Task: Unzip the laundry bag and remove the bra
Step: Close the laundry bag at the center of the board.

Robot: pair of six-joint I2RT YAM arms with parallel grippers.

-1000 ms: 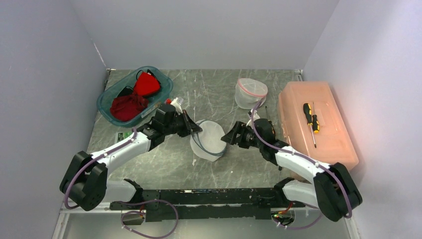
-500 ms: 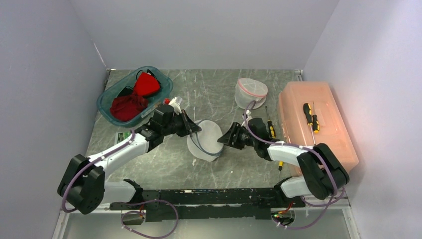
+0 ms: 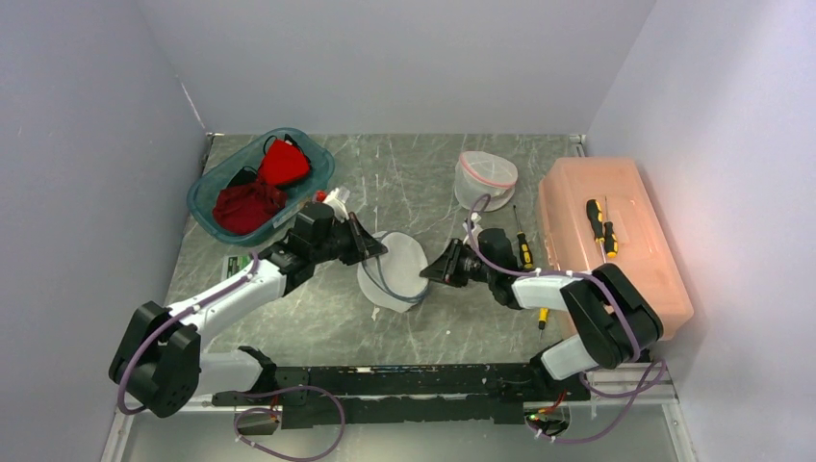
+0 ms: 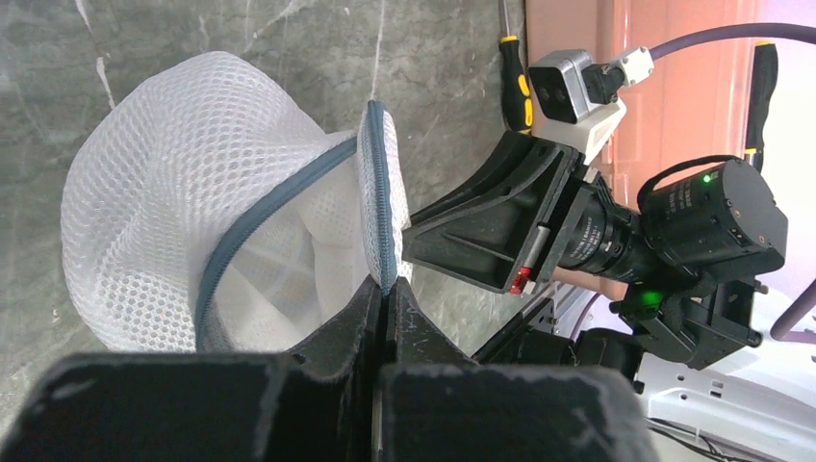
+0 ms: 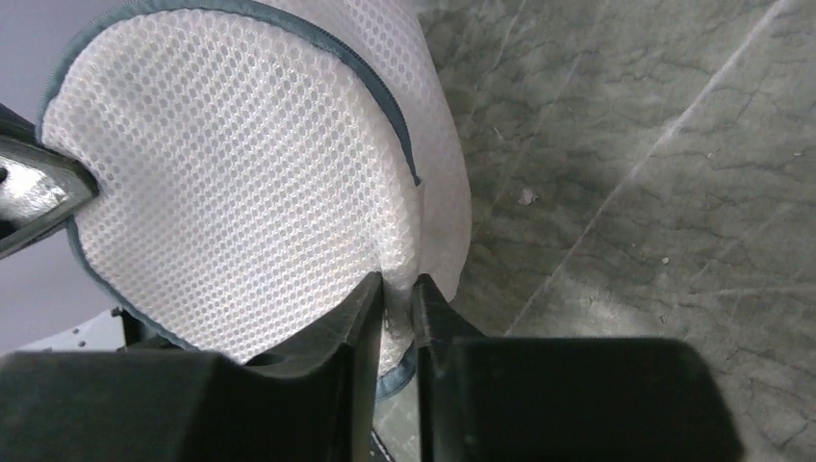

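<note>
The laundry bag (image 3: 393,271), a round white mesh pouch with a blue-grey zipper, sits mid-table between both arms. My left gripper (image 3: 377,252) is shut on the bag's zippered rim (image 4: 377,192) and holds that edge up; in the left wrist view (image 4: 387,286) the mouth gapes partly and only pale mesh shows inside. My right gripper (image 3: 431,273) reaches in from the right. Its jaws (image 5: 397,281) pinch a fold of the bag's mesh wall (image 5: 231,192) with a narrow gap between them. The bra is hidden.
A teal bin (image 3: 204,197) with red garments stands at the back left. A second mesh bag with pink trim (image 3: 485,179) sits behind. An orange toolbox (image 3: 635,279) carrying a screwdriver (image 3: 601,229) lines the right side, and another screwdriver (image 3: 522,246) lies beside the right arm.
My right arm has swung lower and left to the bag and its jaws have closed onto the mesh. The left gripper keeps its hold; the bag has shifted slightly left.
</note>
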